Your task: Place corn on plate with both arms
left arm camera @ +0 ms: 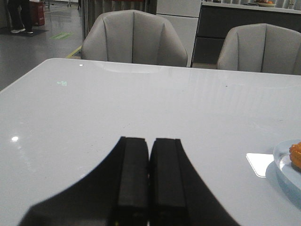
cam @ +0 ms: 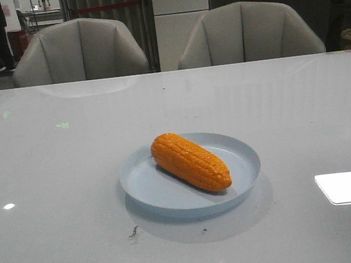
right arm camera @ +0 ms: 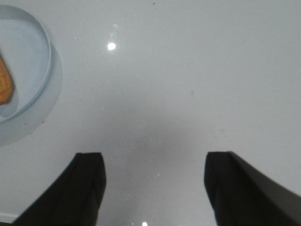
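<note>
I see my left end effector (left arm camera: 149, 181) with its fingers pressed together, empty, above the grey table (left arm camera: 141, 103). At the edge, the plate (left arm camera: 283, 162) carries the corn (left arm camera: 296, 155). Two chairs (left arm camera: 134, 37) stand beyond.

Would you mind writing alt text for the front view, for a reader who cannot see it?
An orange corn cob lies diagonally on a pale blue plate near the middle of a glossy white table, with no robot arm in sight. Two grey chairs stand behind the table's far edge.
</note>
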Tool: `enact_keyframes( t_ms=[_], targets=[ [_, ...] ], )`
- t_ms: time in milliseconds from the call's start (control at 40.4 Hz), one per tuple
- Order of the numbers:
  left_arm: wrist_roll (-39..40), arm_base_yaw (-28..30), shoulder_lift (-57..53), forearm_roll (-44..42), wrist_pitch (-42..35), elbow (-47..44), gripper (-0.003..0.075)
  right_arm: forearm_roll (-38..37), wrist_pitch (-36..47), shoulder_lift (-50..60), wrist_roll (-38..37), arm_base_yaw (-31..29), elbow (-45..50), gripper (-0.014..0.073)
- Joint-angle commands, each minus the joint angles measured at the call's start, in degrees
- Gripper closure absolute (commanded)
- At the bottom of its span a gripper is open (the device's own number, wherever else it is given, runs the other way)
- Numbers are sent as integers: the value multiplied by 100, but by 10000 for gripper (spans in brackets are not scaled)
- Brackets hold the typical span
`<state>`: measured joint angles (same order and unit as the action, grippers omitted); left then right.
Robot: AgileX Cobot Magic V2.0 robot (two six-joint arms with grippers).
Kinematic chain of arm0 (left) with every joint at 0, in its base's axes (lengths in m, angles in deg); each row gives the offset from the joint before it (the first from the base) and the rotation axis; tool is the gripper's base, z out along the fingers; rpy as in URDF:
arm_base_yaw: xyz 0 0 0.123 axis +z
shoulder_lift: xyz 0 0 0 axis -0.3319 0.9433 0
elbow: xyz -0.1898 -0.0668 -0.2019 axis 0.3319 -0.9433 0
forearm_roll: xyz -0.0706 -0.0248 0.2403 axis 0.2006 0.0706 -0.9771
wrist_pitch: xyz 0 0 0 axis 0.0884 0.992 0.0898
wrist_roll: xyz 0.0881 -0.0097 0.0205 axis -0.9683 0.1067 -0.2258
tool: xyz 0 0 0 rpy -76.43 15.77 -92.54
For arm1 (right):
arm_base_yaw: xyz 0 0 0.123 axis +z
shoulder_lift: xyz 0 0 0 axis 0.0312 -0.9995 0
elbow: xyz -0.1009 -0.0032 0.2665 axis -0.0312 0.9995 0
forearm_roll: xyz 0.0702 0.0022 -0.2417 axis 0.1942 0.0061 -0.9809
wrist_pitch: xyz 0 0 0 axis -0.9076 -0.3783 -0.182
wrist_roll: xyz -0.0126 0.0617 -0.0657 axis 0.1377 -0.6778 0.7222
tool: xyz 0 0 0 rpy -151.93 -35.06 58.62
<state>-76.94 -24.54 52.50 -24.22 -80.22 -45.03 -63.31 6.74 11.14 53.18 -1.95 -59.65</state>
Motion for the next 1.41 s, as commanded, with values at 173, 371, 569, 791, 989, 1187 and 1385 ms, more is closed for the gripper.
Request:
enact_keyframes(
  t_ms=[173,371,569,791,989,1187,1385],
  targets=[
    [58,-30,-108,0,-538,-217,627,45,366,61,-8,-31,-139,40],
    [58,-30,-108,0,-538,-217,627,45,366,61,-8,-31,-139,40],
    [58,-30,-108,0,-538,-217,627,-39,425,61,-8,3,-139,40],
    [58,-30,-108,0,-538,-217,627,45,545,390,-8,3,-139,165],
    [58,-30,-108,0,-538,-217,627,47,883,1168,-8,3,-37,485],
    [58,-30,-108,0,-538,-217,627,47,1878,2226,-8,71,656,556],
    [58,-30,-108,0,-538,-217,627,47,3674,3485,-8,410,2101,556]
  ],
)
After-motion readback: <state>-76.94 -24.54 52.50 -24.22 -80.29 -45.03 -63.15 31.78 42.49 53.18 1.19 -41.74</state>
